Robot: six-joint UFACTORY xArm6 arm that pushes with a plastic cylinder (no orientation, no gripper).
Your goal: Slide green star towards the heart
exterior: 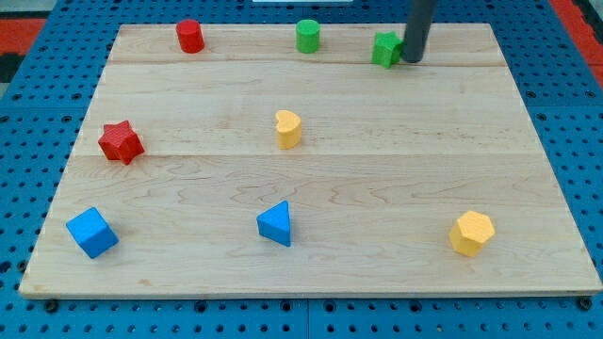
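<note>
The green star (pixel 385 49) lies near the view's top, right of the middle. My tip (pixel 413 59) stands right beside it on its right, touching or nearly touching it. The yellow heart (pixel 288 129) sits near the board's middle, below and to the left of the star. The rod comes down from the view's top edge.
A green cylinder (pixel 307 36) sits left of the star, a red cylinder (pixel 190 36) further left. A red star (pixel 121 142) is at the left. A blue cube (pixel 92 233), a blue triangular block (pixel 275 224) and a yellow hexagonal block (pixel 471 233) lie along the bottom.
</note>
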